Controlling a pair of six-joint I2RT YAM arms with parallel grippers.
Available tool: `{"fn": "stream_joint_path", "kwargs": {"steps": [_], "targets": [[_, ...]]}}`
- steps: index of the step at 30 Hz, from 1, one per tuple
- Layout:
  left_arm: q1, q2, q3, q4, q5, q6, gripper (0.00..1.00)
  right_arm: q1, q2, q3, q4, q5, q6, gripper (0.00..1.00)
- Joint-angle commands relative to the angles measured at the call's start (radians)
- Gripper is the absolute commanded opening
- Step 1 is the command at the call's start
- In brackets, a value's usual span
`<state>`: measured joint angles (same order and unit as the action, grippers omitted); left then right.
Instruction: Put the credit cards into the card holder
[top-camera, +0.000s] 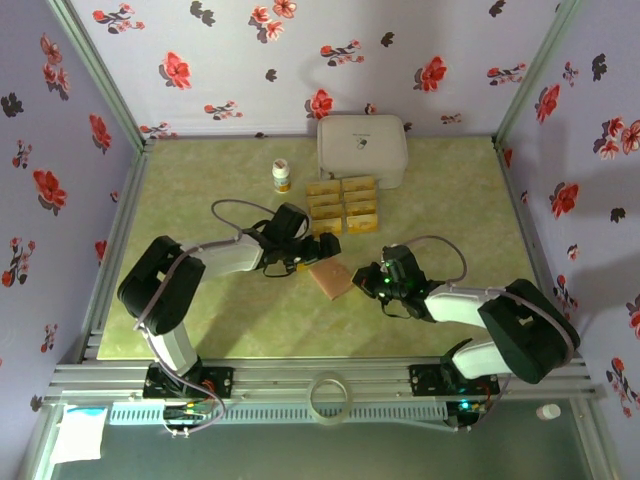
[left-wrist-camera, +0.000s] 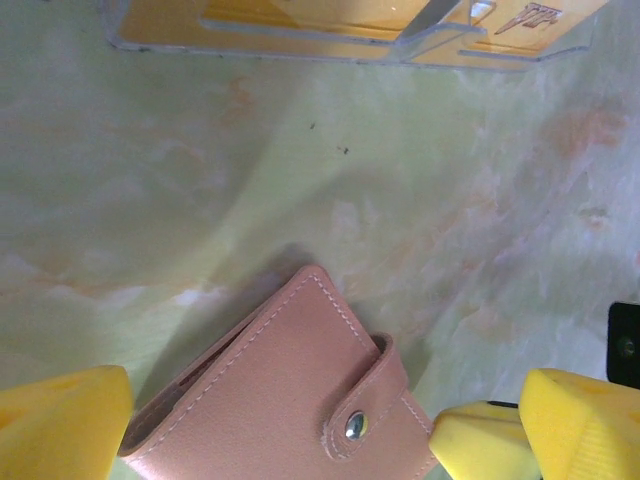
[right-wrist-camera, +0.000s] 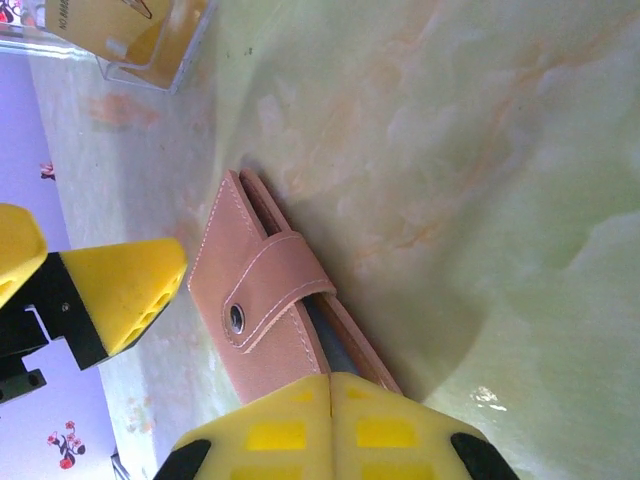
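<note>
I had the left gripper (left-wrist-camera: 320, 425) spread to its widest, with one yellow finger (left-wrist-camera: 60, 425) on either side of the card holder (left-wrist-camera: 290, 390), and I could not see it touching anything. The card holder lay flat on the green table (top-camera: 230, 320), about midway across and toward the near side. It was closed, with its strap snapped over the front. The right gripper (right-wrist-camera: 330, 425) had its pads pressed flat together with nothing between them, at the holder's right end. I could not tell whether the tips touched the leather. The credit cards (top-camera: 343, 203) sat in two short columns farther back, just in front of the white box (top-camera: 362, 150) and apart from the holder. A small bottle (top-camera: 282, 176) stood to their left.
</note>
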<state>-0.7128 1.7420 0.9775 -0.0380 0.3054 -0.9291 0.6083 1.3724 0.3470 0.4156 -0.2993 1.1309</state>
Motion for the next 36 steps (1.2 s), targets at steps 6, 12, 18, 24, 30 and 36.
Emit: {"fn": "stream_joint_path", "kwargs": {"steps": [6, 12, 18, 24, 30, 36], "targets": [[0.115, -0.190, -0.033, -0.068, -0.045, 0.043, 1.00, -0.004, -0.112, 0.077, -0.053, -0.017, 0.029, 0.00], [0.215, -0.298, -0.088, -0.063, -0.029, 0.018, 1.00, -0.004, -0.153, 0.176, -0.113, -0.017, 0.033, 0.00], [0.258, -0.341, -0.166, 0.051, 0.029, -0.117, 1.00, 0.001, -0.138, 0.267, -0.087, -0.018, 0.069, 0.00], [0.260, -0.364, -0.233, 0.198, 0.055, -0.266, 1.00, 0.035, -0.103, 0.345, 0.006, 0.013, 0.119, 0.00], [0.259, -0.344, -0.277, 0.444, 0.072, -0.419, 1.00, 0.083, -0.040, 0.416, 0.055, 0.026, 0.140, 0.00], [0.259, -0.308, -0.276, 0.575, 0.069, -0.485, 0.96, 0.121, 0.016, 0.437, 0.109, 0.030, 0.164, 0.00]]}}
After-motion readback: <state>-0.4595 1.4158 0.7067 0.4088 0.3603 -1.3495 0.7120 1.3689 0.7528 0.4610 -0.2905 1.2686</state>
